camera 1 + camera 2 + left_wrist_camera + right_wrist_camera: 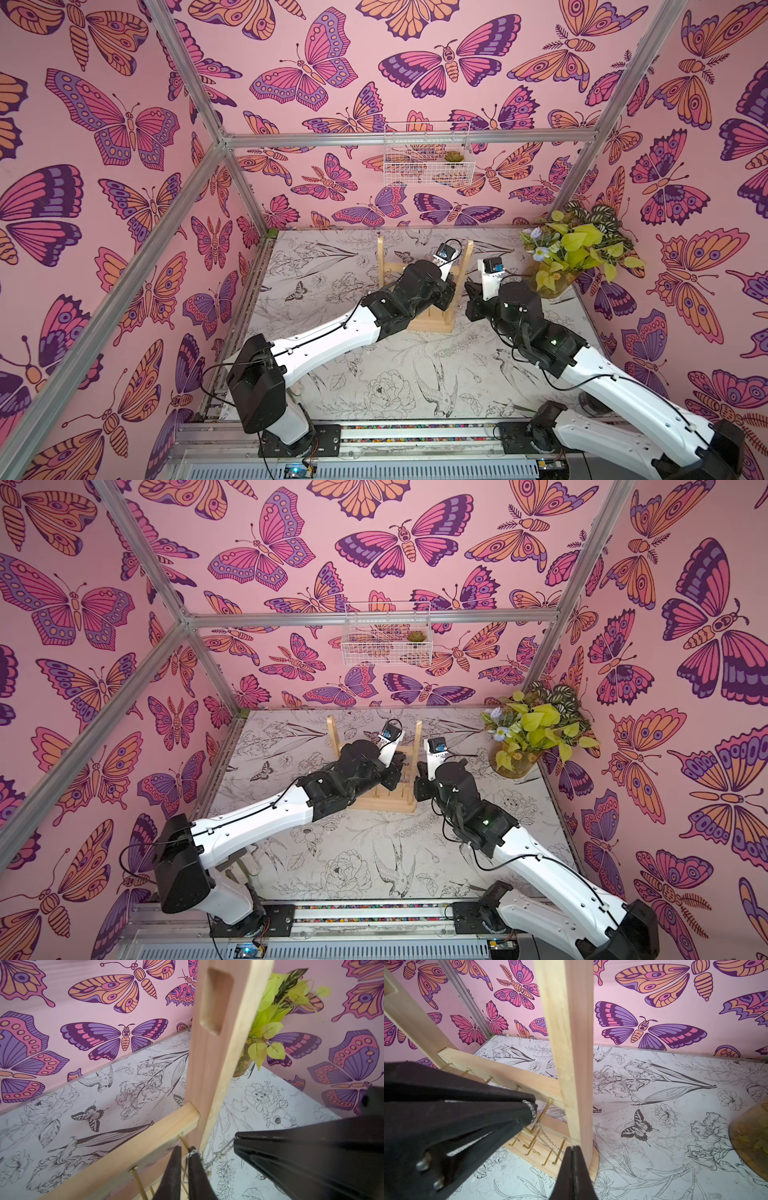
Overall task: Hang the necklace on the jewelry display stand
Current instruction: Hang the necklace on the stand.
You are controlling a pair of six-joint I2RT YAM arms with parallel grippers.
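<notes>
in both top views the jewelry display stand [432, 325] [384, 805] stands upright on the flower-printed worktop [374, 374] [332, 845], near the back wall. the left arm reaches in front of its crossbars. the right arm comes close to its right upright, and the two wrists are just beside each other. the necklace is too fine to see from here. a plant [577, 245] stands in the back right corner, and a white wire basket [428, 162] hangs on the back wall.

in the left wrist view the left hand [185, 1150] is narrow: its two fingers stand a little apart, with a thin gap between them. they are just in front of a crossbar [124, 1157] and its gold hooks [136, 1175]. the necklace [217, 1154] lies over the tip of one finger. it runs as a slack line past the upright [212, 1064] to the right hand [235, 1138], which is pressed closed on it.

in the right wrist view the right hand [572, 1148] has its fingers flat together and pinches the chain at the very tip, just beside the foot of the upright. from there the necklace [548, 1144] goes across the lower hooks up to the left hand [529, 1113], where small links show along the fingertip. whether the chain sits on a hook i cannot tell.
</notes>
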